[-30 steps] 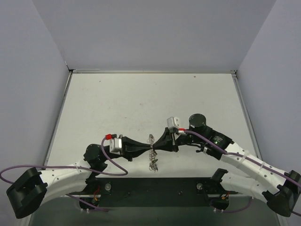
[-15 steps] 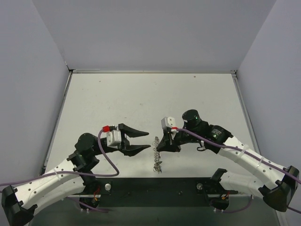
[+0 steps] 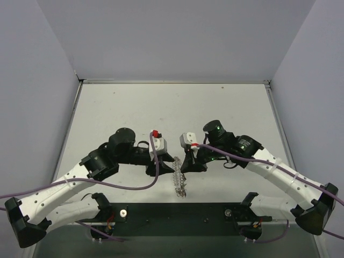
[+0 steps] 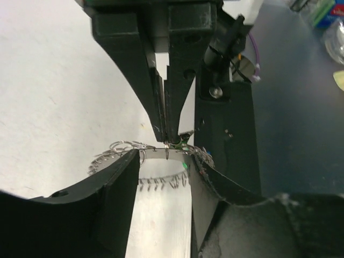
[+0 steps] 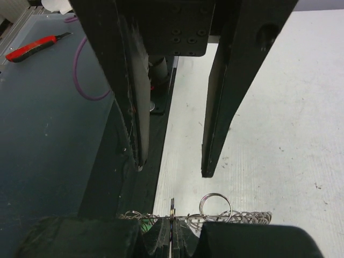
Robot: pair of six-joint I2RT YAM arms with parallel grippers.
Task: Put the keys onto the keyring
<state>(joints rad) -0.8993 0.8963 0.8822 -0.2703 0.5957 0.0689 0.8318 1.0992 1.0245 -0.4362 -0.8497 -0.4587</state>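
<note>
Your right gripper (image 4: 166, 141) is clenched on the rim of the keyring (image 3: 180, 185), its two fingers pressed together on the thin wire at the ring's top. The ring is a silvery, coil-edged loop close to the middle of the bench's (image 3: 161, 107) near edge, between the two arms. Your left gripper (image 4: 164, 161) is released: its fingers are spread just short of the ring, facing the right gripper's tips and gripping nothing. A green speck (image 4: 184, 145) sits just beside the pinch. It may be a key head, but it is too small to be sure.
</note>
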